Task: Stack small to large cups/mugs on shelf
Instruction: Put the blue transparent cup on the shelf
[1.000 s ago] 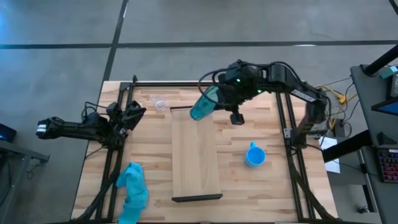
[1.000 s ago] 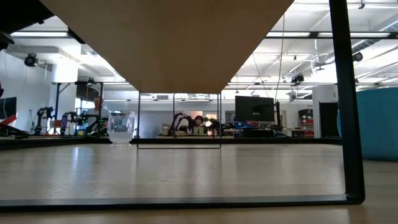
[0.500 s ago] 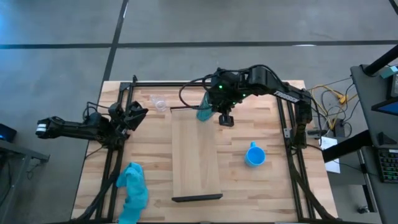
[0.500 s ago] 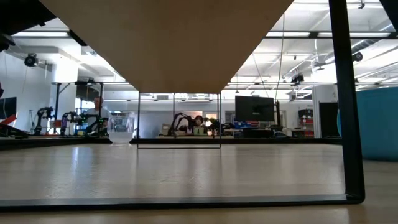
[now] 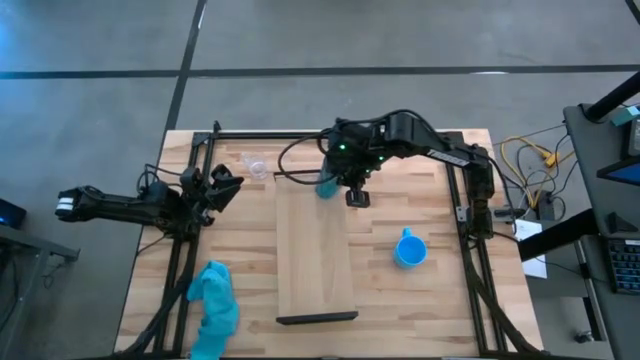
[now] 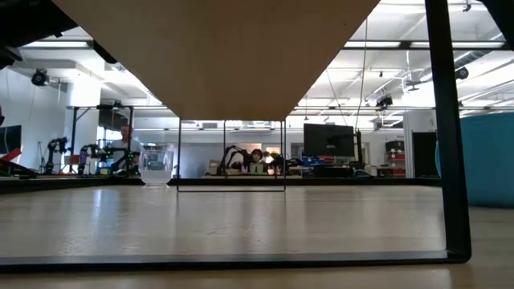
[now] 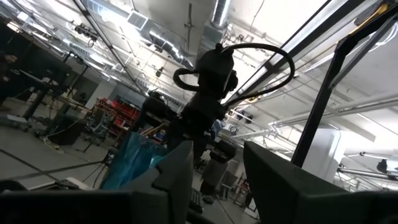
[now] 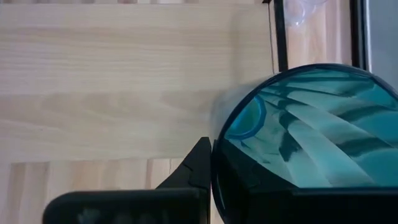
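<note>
The right gripper was clamped on the teal tumbler, a tall translucent vessel with ribbed-looking walls, held over the shelf's twelve-o'clock end. In the right wrist view the tumbler showed its round open mouth toward the camera, long axis near vertical above the pale, smooth-grained board; nothing showed inside it. The small clear plastic cup stood on the tabletop at about eleven o'clock of the shelf. The bright blue mug sat at three o'clock, mouth up. The left gripper waited at nine o'clock, fingers apart. A crumpled light blue cloth lay at seven o'clock.
</note>
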Controlling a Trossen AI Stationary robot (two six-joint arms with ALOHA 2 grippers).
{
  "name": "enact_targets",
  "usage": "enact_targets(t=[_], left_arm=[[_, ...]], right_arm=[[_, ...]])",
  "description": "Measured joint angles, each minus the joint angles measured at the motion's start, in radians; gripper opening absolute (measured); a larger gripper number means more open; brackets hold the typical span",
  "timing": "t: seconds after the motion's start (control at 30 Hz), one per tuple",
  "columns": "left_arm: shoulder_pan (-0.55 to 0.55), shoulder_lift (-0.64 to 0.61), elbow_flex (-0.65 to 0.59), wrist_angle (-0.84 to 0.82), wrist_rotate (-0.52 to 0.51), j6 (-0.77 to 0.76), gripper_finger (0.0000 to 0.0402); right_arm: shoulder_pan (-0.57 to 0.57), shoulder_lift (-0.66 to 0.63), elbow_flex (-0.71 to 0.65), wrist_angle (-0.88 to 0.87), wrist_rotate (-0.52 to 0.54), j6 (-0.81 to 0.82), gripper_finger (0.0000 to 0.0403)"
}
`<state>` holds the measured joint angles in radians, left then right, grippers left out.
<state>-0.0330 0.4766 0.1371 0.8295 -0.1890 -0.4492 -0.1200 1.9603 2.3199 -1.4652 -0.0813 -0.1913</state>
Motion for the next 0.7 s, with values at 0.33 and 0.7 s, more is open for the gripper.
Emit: enact_targets(t=[0.33,0.7], left_arm=[[0.0,-0.009,0.0,0.0,0.0,0.0,0.0129],[0.0,-0.013,0.0,0.0,0.0,0.0,0.0129]], right_arm=[[0.0,0.004,0.014,-0.013,-0.003,-0.004,0.0014],[0.0,0.008,0.025,0.001,0.004,-0.016,0.008]])
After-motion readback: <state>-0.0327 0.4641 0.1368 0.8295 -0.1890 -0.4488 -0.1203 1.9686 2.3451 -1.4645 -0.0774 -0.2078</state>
